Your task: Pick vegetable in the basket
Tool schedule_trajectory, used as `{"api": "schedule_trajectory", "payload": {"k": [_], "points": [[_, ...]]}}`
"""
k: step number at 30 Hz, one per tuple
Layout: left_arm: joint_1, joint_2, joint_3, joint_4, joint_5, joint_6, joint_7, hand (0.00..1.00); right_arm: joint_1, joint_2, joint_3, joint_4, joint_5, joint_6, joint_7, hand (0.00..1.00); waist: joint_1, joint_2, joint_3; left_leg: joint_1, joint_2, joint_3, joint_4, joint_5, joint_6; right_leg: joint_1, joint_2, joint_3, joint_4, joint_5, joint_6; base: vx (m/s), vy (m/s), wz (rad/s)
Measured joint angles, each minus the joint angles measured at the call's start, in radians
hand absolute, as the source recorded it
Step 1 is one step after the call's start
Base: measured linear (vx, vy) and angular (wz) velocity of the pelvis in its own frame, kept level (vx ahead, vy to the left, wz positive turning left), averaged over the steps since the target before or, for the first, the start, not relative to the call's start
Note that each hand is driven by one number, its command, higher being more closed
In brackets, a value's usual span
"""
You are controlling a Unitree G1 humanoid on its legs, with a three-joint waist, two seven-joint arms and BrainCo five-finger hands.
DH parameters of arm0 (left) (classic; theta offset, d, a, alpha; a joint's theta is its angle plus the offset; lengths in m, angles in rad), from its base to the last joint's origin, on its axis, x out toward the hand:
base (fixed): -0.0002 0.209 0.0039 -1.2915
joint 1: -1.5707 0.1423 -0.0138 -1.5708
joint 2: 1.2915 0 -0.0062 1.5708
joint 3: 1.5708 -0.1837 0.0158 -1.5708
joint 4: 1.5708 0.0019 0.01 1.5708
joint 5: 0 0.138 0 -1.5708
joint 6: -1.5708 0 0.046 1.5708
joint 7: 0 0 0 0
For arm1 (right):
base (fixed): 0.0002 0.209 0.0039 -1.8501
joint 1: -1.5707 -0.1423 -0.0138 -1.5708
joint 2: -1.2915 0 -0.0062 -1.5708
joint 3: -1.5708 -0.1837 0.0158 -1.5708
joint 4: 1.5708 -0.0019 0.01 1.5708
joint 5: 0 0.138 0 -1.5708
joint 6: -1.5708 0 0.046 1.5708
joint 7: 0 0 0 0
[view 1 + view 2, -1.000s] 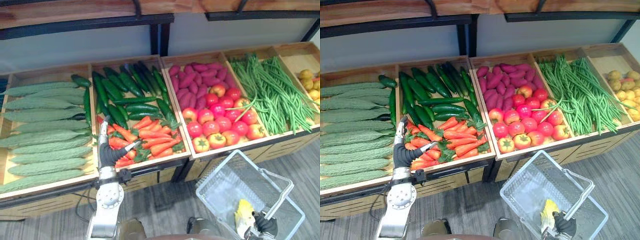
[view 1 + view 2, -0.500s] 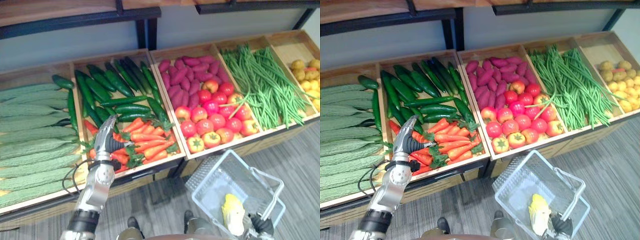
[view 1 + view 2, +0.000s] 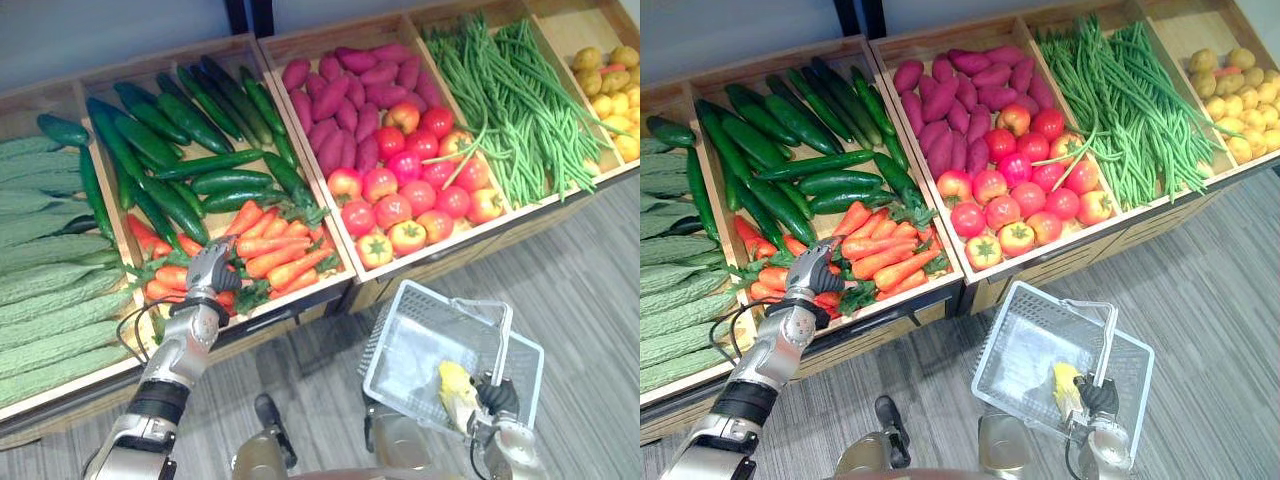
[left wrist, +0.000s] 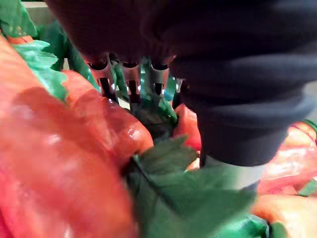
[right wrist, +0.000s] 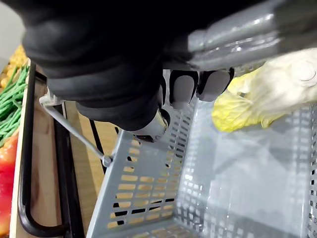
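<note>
Risk notes, L-hand pick.

Crate (image 3: 165, 62): cucumbers (image 3: 175, 200) at the back, carrots (image 3: 270, 255) heaped at the front, lying crosswise w/ leafy tops tangled. These carrots are the veg to pick, none lifted yet.

Basket (image 3: 400, 350): hangs low over the floor, in front of the stand and well apart from the carrot crate, to its right. It is tilted. R hand (image 3: 497, 396) is clenched round the handle (image 3: 1106, 345). One yellow veg (image 3: 455, 385) already lies inside, near that hand.

L hand (image 3: 212, 268): palm-down on the carrot heap near the crate's front edge. On the L wrist cam, fingers (image 4: 131, 79) point down among green tops w/ tips buried. Can't tell if they've closed on a carrot.

Likely failures, my read:
1. Grip catches leaves only, so the carrot slips or swings on the lift.
2. Tangled tops drag neighbours out over the front edge onto the floor.
3. Long carry to the basket, so a weak pinch drops the carrot en route.
4. Basket tilt: a drop near the low wall may bounce out, or the yellow veg may roll.
</note>
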Motion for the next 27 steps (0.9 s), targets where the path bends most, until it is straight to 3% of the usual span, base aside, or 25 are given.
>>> {"api": "schedule_trajectory", "payload": {"k": [8, 16, 20, 27], "points": [[-0.058, 0.037, -0.011, 0.06, 0.002, -0.001, -0.022, 1.0, -0.031, -0.007, 0.021, 0.0, 0.002, -0.009, 0.004, 1.0, -0.003, -0.007, 0.048, -0.001, 0.002, 0.012, 0.002, 0.0, 0.0, 0.0, 0.004, 0.018, -0.019, 0.015, -0.001, 0.0, -0.001, -0.05], [-0.043, 0.06, -0.008, 0.037, 0.008, 0.0, -0.021, 1.0, -0.032, -0.007, 0.021, 0.0, 0.002, -0.022, 0.006, 1.0, -0.003, -0.005, 0.049, 0.008, 0.002, 0.008, -0.004, 0.0, 0.0, 0.016, 0.005, 0.012, -0.031, 0.015, -0.001, 0.0, -0.001, 0.01], [0.0, 0.065, 0.02, -0.063, 0.008, 0.001, -0.009, 1.0, -0.027, -0.006, 0.019, 0.0, 0.002, -0.029, 0.006, 1.0, -0.002, -0.004, 0.051, 0.036, 0.002, 0.0, -0.01, -0.001, 0.0, 0.05, 0.006, 0.011, -0.043, 0.014, -0.001, 0.0, -0.002, 0.02], [0.053, 0.063, 0.125, -0.292, 0.009, 0.003, 0.09, 1.0, -0.015, -0.003, 0.019, 0.0, 0.002, -0.032, 0.006, 1.0, 0.0, 0.002, 0.051, 0.07, -0.001, -0.008, -0.031, 0.001, -0.001, 0.081, 0.008, 0.006, -0.051, 0.012, 0.002, 0.0, -0.001, 0.02]]}}
